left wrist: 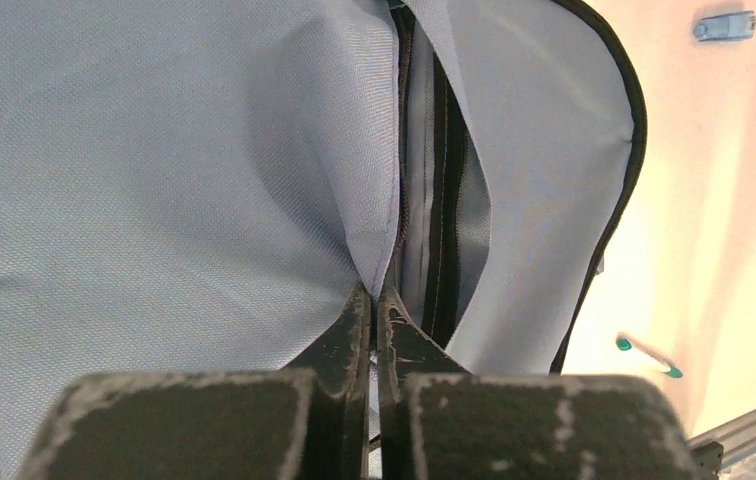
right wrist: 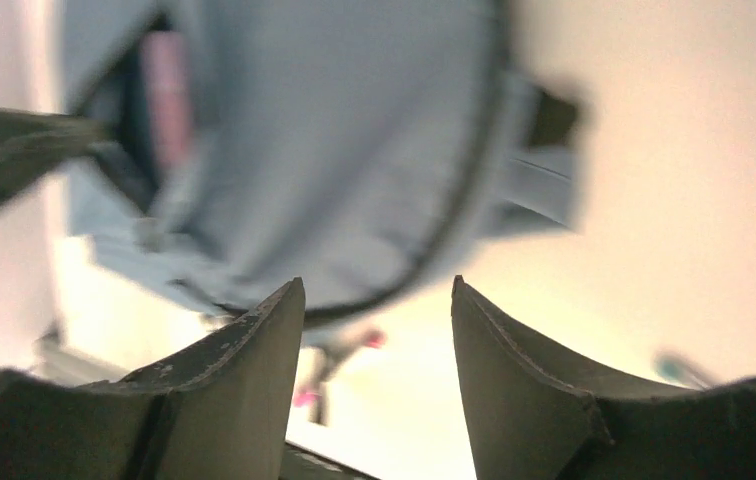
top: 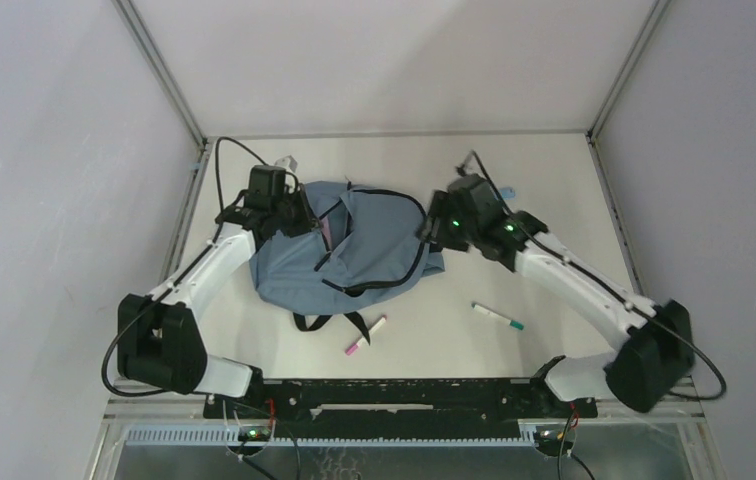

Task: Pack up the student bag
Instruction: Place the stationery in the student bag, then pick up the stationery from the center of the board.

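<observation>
**Left gripper pinches the open student bag; right gripper stands released beside it**

Top view: The student bag (top: 369,245), soft blue-grey fabric with black straps, lies flat on the white table (top: 554,190), a little left of centre. Its main zip gapes open and a pink item (top: 329,228) shows in the gap. The left gripper (top: 299,215) sits at the bag's upper left edge, on the fabric by the opening. The right gripper (top: 432,228) is at the bag's right edge. On the table near the arm bases lie a pink marker (top: 366,335), just beside the bag's straps, and a teal-capped pen (top: 498,317) further right, apart from the bag.

Left wrist view: The left gripper (left wrist: 374,320) is clenched, its two dark fingers (left wrist: 351,340) pressed together on a pointed fold of the bag's (left wrist: 154,180) fabric at the lip of the open zip. The teal-capped pen (left wrist: 649,357) lies on the table to the right. A small blue clip (left wrist: 724,24) sits at the far top right.

Right wrist view: This picture is blurred. The right gripper (right wrist: 379,300) is released, its fingers (right wrist: 254,350) spread with nothing between them. The bag (right wrist: 354,150) fills the view beyond, with the pink item (right wrist: 166,85) inside its opening.
</observation>
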Available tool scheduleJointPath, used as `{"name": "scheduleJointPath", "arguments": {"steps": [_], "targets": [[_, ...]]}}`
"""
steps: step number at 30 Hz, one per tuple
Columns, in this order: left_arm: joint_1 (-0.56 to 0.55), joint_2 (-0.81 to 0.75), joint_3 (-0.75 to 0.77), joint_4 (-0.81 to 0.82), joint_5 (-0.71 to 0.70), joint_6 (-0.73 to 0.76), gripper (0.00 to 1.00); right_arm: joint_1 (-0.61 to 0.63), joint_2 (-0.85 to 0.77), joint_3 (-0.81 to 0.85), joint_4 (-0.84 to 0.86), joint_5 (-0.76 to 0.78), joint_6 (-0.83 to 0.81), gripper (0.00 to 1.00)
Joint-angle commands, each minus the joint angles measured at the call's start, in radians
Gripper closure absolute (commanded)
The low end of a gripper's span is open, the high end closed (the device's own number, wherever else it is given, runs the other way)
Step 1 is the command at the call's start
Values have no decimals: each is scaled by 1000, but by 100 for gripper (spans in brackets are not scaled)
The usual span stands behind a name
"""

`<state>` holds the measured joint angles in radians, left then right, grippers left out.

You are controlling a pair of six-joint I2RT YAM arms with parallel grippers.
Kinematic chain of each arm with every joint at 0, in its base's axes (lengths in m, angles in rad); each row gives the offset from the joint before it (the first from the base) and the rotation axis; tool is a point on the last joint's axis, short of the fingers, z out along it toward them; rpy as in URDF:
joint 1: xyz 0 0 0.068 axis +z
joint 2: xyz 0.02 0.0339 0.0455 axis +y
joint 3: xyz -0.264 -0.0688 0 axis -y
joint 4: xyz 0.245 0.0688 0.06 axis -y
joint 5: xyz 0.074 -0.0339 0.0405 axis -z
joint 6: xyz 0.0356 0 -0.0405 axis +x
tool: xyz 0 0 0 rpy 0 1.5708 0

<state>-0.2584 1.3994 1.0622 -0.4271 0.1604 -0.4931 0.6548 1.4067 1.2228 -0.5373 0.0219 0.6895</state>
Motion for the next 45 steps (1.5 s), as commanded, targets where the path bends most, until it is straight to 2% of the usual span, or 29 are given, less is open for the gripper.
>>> {"name": "scheduleJointPath", "arguments": {"steps": [1, 6, 9, 16, 24, 34, 37, 45], "targets": [[4, -1, 4, 68, 50, -23, 100, -79, -178, -231, -191, 215, -27, 35], [5, 25, 30, 73, 44, -45, 100, -199, -346, -465, -245, 185, -8, 23], [4, 73, 106, 56, 49, -45, 100, -224, -373, -506, -252, 161, -21, 14], [5, 213, 327, -1, 16, -26, 100, -231, -263, -506, -231, 79, -82, 16], [5, 306, 469, -42, 20, -14, 100, -217, -145, -503, -209, 75, -94, 12], [5, 265, 378, -25, 81, -30, 100, -207, -96, -491, -194, 79, -106, 12], [5, 243, 324, 6, 94, -42, 100, -202, -61, -480, -191, 94, -108, 9], [5, 235, 310, 8, 113, -46, 100, -148, -11, -478, -180, 59, -106, 7]]}}
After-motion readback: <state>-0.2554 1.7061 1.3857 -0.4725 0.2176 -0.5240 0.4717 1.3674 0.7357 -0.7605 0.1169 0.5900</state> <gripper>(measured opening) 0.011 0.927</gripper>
